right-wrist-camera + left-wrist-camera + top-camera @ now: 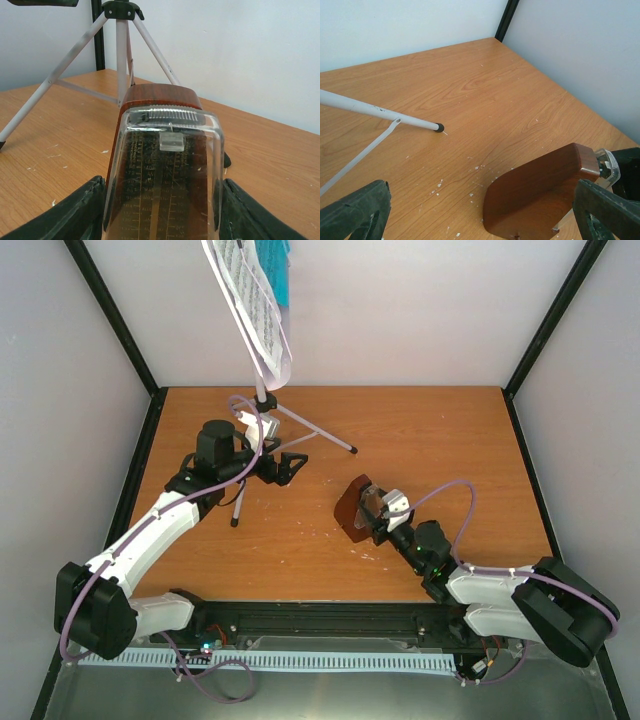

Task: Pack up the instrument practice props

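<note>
The music stand (264, 398) stands at the back on its tripod legs (120, 55), with white sheet music (255, 310) and a teal booklet (280, 270) on its desk. My left gripper (288, 468) hovers open between two of the legs, with nothing between its fingers (355, 212). One leg (370, 107) lies ahead of it in the left wrist view. My right gripper (162, 200) is shut on the brown metronome (352, 510), pads on the sides of its clear cover (165, 170). The metronome (540, 192) is tipped over, top towards the left arm.
White walls and black frame posts (120, 320) close in the wooden table (450, 440) on three sides. Small white flecks dot the wood near the metronome (440, 184). The arm bases and cable rail (320, 620) line the near edge.
</note>
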